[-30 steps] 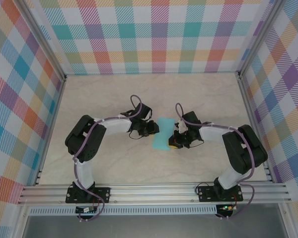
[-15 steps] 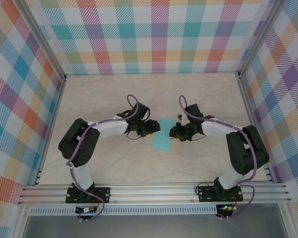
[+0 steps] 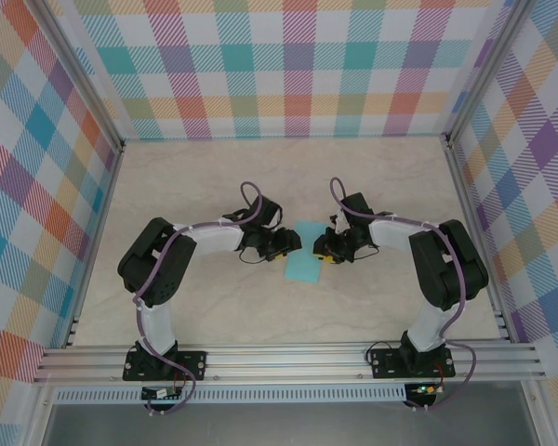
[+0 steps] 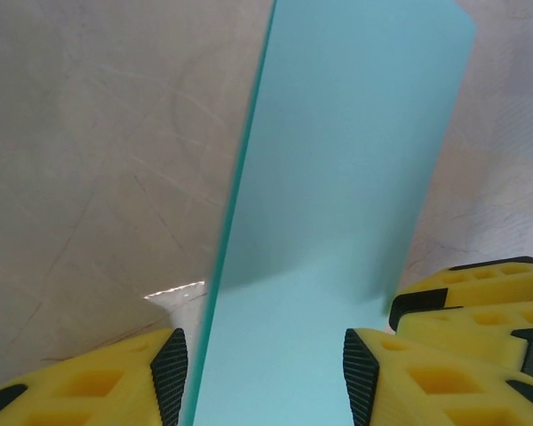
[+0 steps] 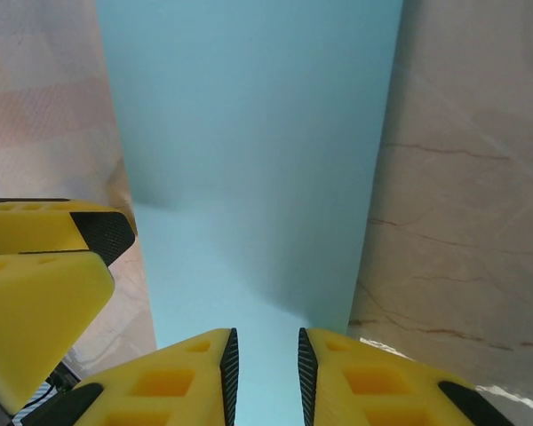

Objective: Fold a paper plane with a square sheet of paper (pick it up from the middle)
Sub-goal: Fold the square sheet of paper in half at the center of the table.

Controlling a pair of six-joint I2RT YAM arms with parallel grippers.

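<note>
**Top external view.** The square sheet of paper (image 3: 302,265) lies on the table (image 3: 214,307) near its middle, between the two arms. The left gripper (image 3: 291,243) reaches it from the left and the right gripper (image 3: 321,253) from the right, both over the sheet's far half. Jaw spacing cannot be resolved in this view.

**Left wrist view.** The left gripper's yellow fingers (image 4: 89,386) stand well apart, one on each side of the sheet's width. Their black pads sit just beside its long edges. Whether the pads touch the edges cannot be determined, and the gripper holds nothing. The right gripper's yellow fingers enter at the lower right margin.

**Right wrist view.** The right gripper's jaws are almost together, leaving a narrow gap through which teal paper shows. Whether the tips touch the sheet cannot be determined, and no pinch is visible. The left gripper's fingers appear at the left margin.

**Sheet condition.**
- The paper is plain light teal.
- Its visible outline is a long, narrow rectangle.
- From above it lies slightly slanted, with the near end leaning left.
- In the left wrist view, the left long edge shows as a darker line with a shadow under it.
- The far right corner looks rounded.
</note>
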